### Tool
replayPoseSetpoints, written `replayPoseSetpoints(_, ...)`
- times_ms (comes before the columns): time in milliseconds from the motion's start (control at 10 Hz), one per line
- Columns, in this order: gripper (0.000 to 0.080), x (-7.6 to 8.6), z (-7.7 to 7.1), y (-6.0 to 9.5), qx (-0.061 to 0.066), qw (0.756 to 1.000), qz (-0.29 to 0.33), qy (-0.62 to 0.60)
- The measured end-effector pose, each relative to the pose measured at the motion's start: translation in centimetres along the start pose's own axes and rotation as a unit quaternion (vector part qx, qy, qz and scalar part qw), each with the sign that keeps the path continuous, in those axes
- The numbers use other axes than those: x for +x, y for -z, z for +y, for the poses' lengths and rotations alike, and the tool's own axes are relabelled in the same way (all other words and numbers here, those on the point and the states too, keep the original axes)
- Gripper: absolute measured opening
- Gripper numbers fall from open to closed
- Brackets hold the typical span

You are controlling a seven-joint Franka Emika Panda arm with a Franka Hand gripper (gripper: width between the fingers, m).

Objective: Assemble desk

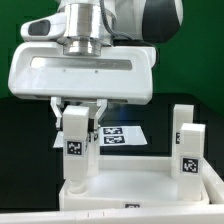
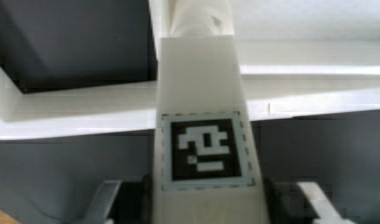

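In the exterior view the desk's white top point(image 1: 140, 185) lies flat at the front. A blocky white leg point(image 1: 76, 145) with a square tag stands upright on the top's corner on the exterior view's left. My gripper point(image 1: 78, 112) comes down from above and is shut on that leg's upper end, one finger on each side. The wrist view looks down the same leg point(image 2: 205, 100), with the fingertips point(image 2: 112, 200) flanking it at my gripper point(image 2: 208, 205) and the top point(image 2: 329, 90) beneath. Two more legs point(image 1: 191, 150) point(image 1: 181, 120) stand upright along the top's edge on the exterior view's right.
The marker board point(image 1: 118, 134) lies on the black table behind the desk top, partly hidden by the held leg. The arm's broad white hand point(image 1: 85, 70) fills the upper middle of the exterior view. Black table point(image 2: 62, 40) shows beside the top.
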State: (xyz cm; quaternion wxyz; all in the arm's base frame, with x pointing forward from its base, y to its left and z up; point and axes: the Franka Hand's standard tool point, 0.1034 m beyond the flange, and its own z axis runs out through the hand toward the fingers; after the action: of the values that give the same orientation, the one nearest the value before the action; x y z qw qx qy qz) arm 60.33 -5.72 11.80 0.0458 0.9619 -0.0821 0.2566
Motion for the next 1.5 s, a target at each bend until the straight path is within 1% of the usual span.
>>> replayPoseSetpoints(200,0.0285,-0.2,-0.01,-0.47,-0.002,1.0,-0.002,0.002)
replayPoseSetpoints(400,0.0285,-0.65,-0.22,-1.09,-0.006,1.0,0.004,0.007)
replayPoseSetpoints(700,0.0285,-0.39,-0.25,-1.07,-0.012,1.0,0.022,0.01)
replayPoseSetpoints(1000,0.0285,-0.33,-0.35,-1.06,-0.012,1.0,0.024,0.01)
replayPoseSetpoints(1100,0.0368,-0.33,-0.34,-1.06,-0.012,1.0,0.024,0.01)
replayPoseSetpoints(1200,0.0581,-0.33,-0.34,-1.06,-0.012,1.0,0.024,0.01)
replayPoseSetpoints(1300,0.0581,-0.33,-0.33,-1.06,-0.012,1.0,0.024,0.01)
replayPoseSetpoints(1400,0.0636,-0.26,-0.25,-1.0,-0.011,1.0,0.023,0.009)
replayPoseSetpoints(1500,0.0636,0.12,0.08,-0.65,0.003,1.0,-0.008,-0.004)
